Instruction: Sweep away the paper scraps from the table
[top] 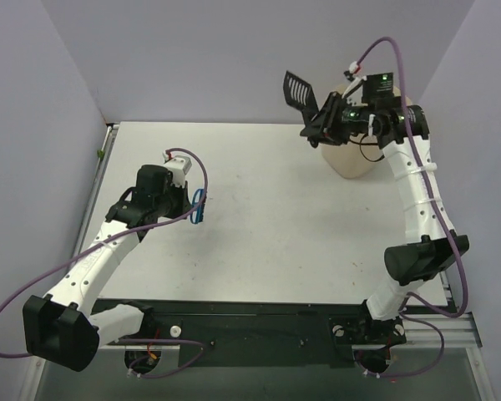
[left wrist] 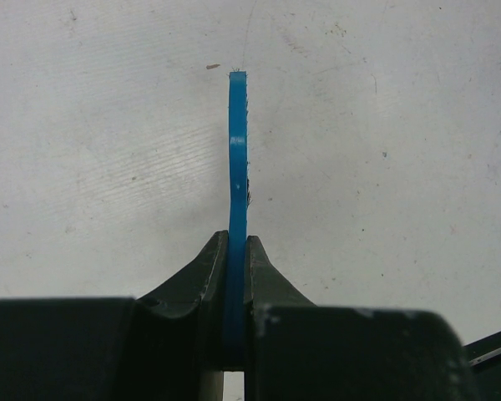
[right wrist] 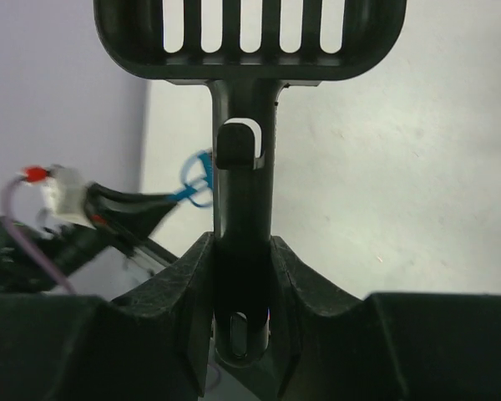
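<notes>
The left gripper (left wrist: 236,244) pinches the brush (left wrist: 237,150); the right gripper (right wrist: 242,244), at one o'clock, pinches the scoop (right wrist: 249,33). The scraps, unseen from here, are probably featherlight: sweep them, don't grasp.

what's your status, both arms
Left gripper shut on blue brush. Right gripper shut on black scoop. No scraps seen on table. Nothing blocking.

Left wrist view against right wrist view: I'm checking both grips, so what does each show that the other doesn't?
Only the left wrist view: the left fingers clamped on the blue brush, seen edge-on and close. Only the right wrist view: the right fingers gripping the black slotted scoop by its handle, the lilac wall, and the left arm in the distance. Both: the white table and the brush, small and far off in the right wrist view. No scraps can be made out in either.
</notes>
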